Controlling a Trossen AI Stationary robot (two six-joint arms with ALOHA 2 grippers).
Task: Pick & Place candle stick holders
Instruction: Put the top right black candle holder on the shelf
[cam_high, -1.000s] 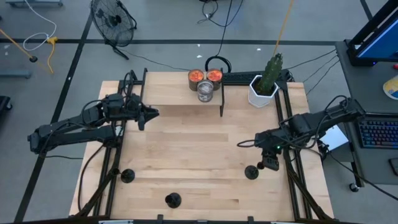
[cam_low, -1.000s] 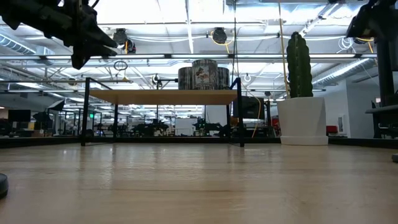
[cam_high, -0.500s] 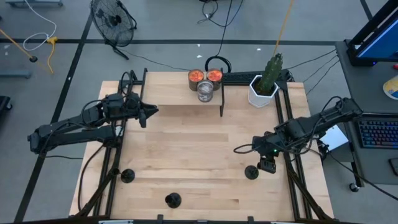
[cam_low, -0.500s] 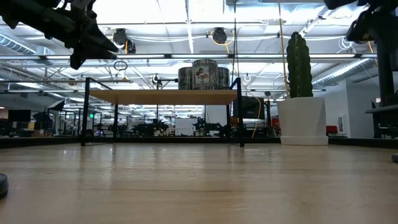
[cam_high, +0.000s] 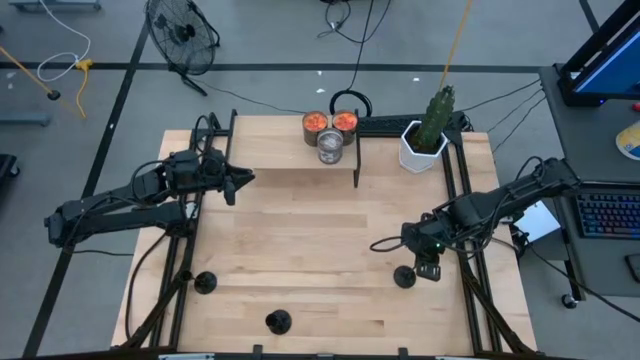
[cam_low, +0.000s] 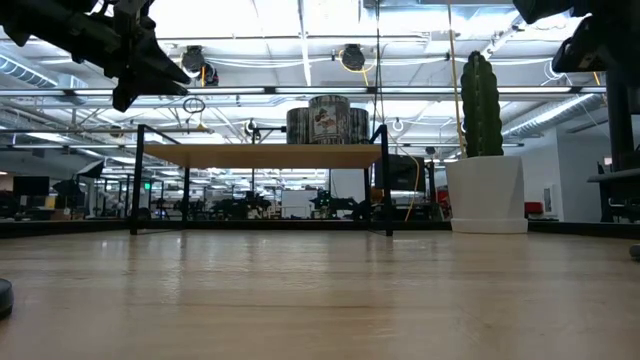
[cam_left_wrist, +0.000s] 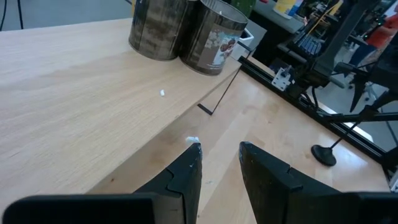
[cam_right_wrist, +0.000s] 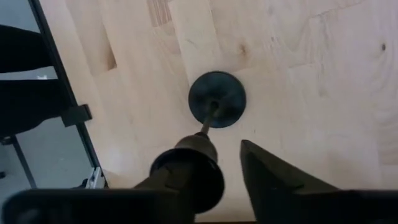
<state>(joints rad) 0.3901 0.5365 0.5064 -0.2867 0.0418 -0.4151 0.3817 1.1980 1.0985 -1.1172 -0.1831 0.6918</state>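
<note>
Three matte-black candle stick holders stand on their round bases near the table's near edge: one at the left (cam_high: 205, 283), one in the middle (cam_high: 278, 321), one at the right (cam_high: 404, 277). My right gripper (cam_high: 427, 266) hangs over the right holder, pointing down, closing. In the right wrist view its base (cam_right_wrist: 217, 99) lies below and its cup (cam_right_wrist: 187, 169) rises in front of one finger, hiding it; the other finger (cam_right_wrist: 268, 175) stands beside it. My left gripper (cam_high: 248, 180) is open and empty, high at the far left (cam_left_wrist: 219, 152). My right gripper stands around the top of the right holder, coming from above. The cup (cam_right_wrist: 198, 151) hides one finger, so I cannot tell whether the gripper touches it. The holder stands upright with its base on the table.
A low wooden shelf (cam_high: 290, 155) on thin black legs stands at the far middle, with three cans (cam_high: 329, 135) on it. A cactus in a white pot (cam_high: 424, 140) stands at the far right. Black frame rails (cam_high: 465, 215) run along both table sides.
My right gripper has closed partway, over the right holder. The holder has stayed where it was.
</note>
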